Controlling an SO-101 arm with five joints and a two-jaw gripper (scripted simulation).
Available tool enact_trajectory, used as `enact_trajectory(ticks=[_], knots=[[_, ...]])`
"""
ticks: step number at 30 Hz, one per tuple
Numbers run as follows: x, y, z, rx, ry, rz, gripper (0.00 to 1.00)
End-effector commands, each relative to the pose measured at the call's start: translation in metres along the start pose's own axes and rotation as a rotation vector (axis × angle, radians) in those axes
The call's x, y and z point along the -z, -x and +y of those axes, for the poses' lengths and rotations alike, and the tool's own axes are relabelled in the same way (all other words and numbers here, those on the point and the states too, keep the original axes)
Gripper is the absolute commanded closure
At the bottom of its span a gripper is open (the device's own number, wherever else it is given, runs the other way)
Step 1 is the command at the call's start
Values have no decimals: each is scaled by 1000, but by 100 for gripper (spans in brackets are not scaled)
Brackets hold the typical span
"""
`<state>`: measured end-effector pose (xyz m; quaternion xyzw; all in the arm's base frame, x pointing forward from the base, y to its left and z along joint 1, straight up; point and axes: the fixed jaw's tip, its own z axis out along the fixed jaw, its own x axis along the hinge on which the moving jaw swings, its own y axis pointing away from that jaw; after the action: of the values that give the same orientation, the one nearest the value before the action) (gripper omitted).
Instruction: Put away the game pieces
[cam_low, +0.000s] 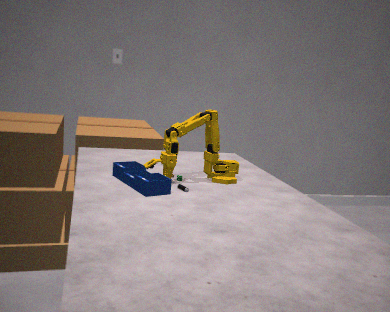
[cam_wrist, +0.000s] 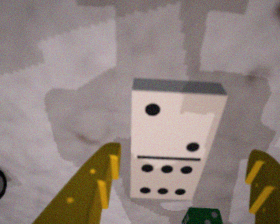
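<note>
A white domino (cam_wrist: 175, 145) with black pips lies flat on the table, seen from above in the wrist view. My gripper (cam_wrist: 186, 155) (cam_low: 169, 172) is open; its two yellow fingers stand on either side of the domino's near end and are not touching it. A small green die (cam_wrist: 202, 218) (cam_low: 179, 177) lies just below the domino, between the fingers. The blue bin (cam_low: 141, 178) stands on the table just left of the gripper. I cannot read its mark.
A black battery (cam_low: 183, 188) lies in front of the gripper; its end shows at the left edge of the wrist view (cam_wrist: 1, 183). Cardboard boxes (cam_low: 31, 150) stand stacked beyond the table's left side. The arm's base (cam_low: 222, 172) sits to the right.
</note>
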<state>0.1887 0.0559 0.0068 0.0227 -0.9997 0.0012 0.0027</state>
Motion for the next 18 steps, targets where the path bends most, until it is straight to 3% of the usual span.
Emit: enact_trajectory(ticks=[1, 18], knots=[[2, 4, 0, -18, 6, -24, 71], [2, 4, 0, -18, 6, -24, 74]])
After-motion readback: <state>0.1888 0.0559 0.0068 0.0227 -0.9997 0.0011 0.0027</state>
